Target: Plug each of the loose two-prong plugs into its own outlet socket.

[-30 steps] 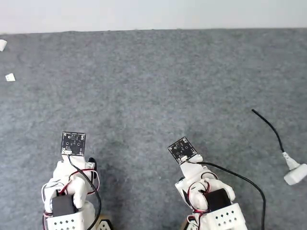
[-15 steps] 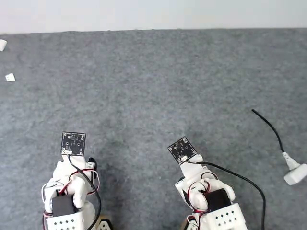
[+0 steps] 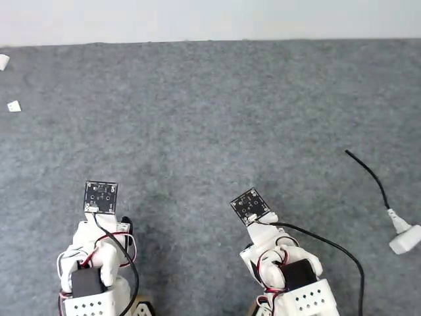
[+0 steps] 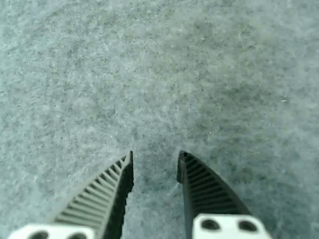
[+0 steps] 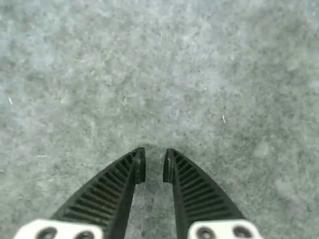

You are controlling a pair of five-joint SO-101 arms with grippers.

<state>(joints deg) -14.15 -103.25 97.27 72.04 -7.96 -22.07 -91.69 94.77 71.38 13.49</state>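
Note:
A white plug (image 3: 406, 239) with a thin black cord (image 3: 368, 174) lies on the grey carpet at the far right edge in the high view. Both arms sit folded at the near edge, well away from it. The left arm (image 3: 99, 263) is at the near left. Its gripper (image 4: 155, 155) hangs over bare carpet, slightly open with nothing between the ribbed black fingers (image 4: 117, 191). At the near middle-right is the right arm (image 3: 279, 263). Its gripper (image 5: 154, 150) also faces bare carpet, the fingertips (image 5: 137, 167) almost together and holding nothing.
Two small white pieces (image 3: 3, 62) (image 3: 14, 105) lie at the far left edge of the carpet; what they are I cannot tell. A black cable (image 3: 335, 249) loops from the right arm toward the near edge. A pale wall (image 3: 210, 20) borders the carpet's far side.

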